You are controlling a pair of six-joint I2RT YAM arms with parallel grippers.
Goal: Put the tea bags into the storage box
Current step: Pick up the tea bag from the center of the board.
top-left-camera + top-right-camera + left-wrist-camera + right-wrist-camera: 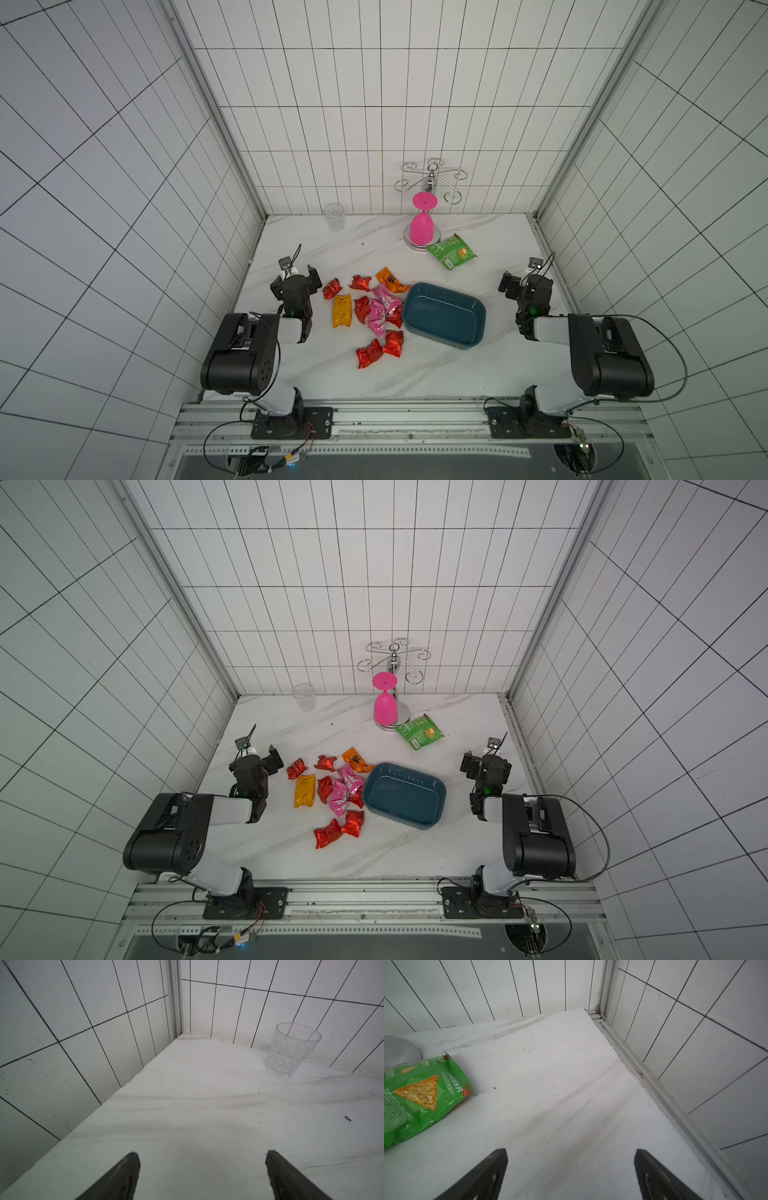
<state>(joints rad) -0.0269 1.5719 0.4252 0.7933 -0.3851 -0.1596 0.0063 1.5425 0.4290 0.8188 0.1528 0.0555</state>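
Several tea bags (376,309) (338,789), red, pink and orange foil sachets, lie scattered on the marble table between the arms. Two red ones (380,349) lie nearer the front. The storage box (440,322) (401,800), a dark teal tray, sits just right of them with nothing in it. My left gripper (296,279) (200,1155) hovers open left of the sachets, over bare table. My right gripper (524,279) (571,1153) is open too, right of the box. Neither wrist view shows the tea bags or the box.
A clear glass tumbler (333,215) (291,1051) stands at the back wall. A pink goblet (422,228) hangs upside down on a chrome rack (432,183), with a green snack packet (451,251) (419,1095) beside its base. Tiled walls close in three sides.
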